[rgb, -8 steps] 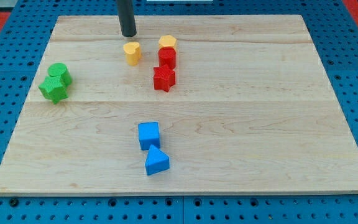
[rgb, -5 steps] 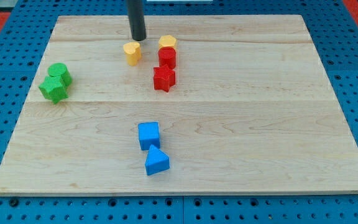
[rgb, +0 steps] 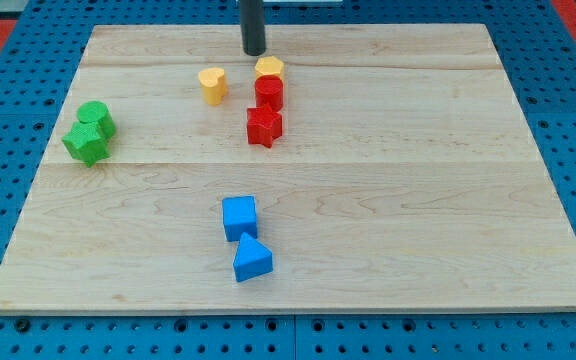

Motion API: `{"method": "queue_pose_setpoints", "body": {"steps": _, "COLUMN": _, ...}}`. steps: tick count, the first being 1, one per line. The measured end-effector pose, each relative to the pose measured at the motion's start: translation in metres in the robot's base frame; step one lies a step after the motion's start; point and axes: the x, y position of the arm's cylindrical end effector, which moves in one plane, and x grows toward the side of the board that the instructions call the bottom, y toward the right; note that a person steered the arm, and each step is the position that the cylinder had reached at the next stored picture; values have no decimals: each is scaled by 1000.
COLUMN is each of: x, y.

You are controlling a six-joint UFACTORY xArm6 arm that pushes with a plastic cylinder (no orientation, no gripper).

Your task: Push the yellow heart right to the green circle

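The yellow heart (rgb: 212, 85) lies near the board's top, left of centre. The green circle (rgb: 96, 118) sits far to the view's left, touching a green star (rgb: 86, 145) just below it. My tip (rgb: 255, 51) is above and to the right of the yellow heart, apart from it, and just above-left of a yellow hexagon (rgb: 269, 68).
A red cylinder (rgb: 269, 93) sits right below the yellow hexagon, with a red star (rgb: 263, 126) below that. A blue cube (rgb: 239, 217) and a blue triangle (rgb: 252, 259) lie lower down near the centre. The wooden board (rgb: 418, 200) rests on a blue pegboard.
My tip has moved to the view's right, from above-left of the yellow heart to above-right of it. No block has moved.
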Motion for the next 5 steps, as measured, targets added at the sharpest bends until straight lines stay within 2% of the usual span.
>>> {"method": "queue_pose_setpoints", "body": {"steps": 1, "x": 8, "y": 9}}
{"method": "queue_pose_setpoints", "body": {"steps": 3, "x": 104, "y": -78}}
{"method": "queue_pose_setpoints", "body": {"steps": 4, "x": 108, "y": -113}}
{"method": "queue_pose_setpoints", "body": {"steps": 5, "x": 69, "y": -84}}
